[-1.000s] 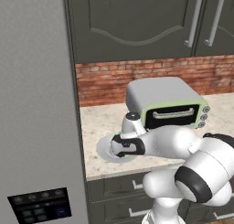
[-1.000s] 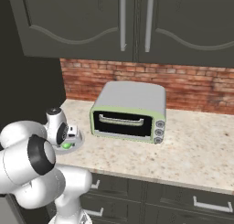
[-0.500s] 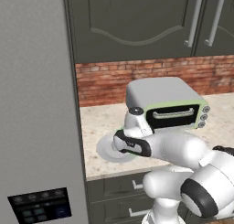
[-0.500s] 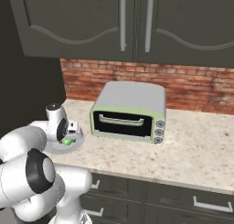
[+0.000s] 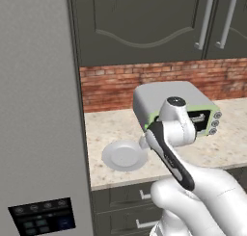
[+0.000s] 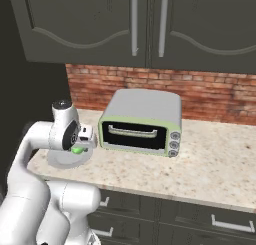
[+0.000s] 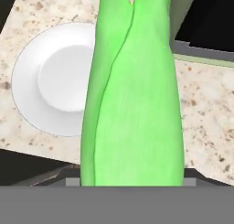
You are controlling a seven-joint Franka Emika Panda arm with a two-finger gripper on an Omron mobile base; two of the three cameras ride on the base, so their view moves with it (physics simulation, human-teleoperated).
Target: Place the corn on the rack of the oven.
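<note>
The corn [image 7: 132,95] is a bright green husked cob that runs up the middle of the hand view. My gripper [image 6: 81,143] is shut on it. The cob's green tip [image 6: 76,150] pokes out below the hand in the right base view. It hangs a little above a white plate [image 7: 59,81] on the speckled counter, just left of the toaster oven. The corn hides my fingertips in the hand view. The oven's rack is out of view.
A grey, green-trimmed toaster oven [image 6: 140,121] stands on the counter [image 6: 215,164] against the brick wall. The white plate [image 5: 124,155] lies near the counter's front left corner. A tall grey panel [image 5: 38,110] rises on the left. Dark cabinets [image 6: 145,24] hang overhead.
The hand has risen off the plate with the corn in its grip, and the arm has folded back toward the base. The plate now lies bare.
</note>
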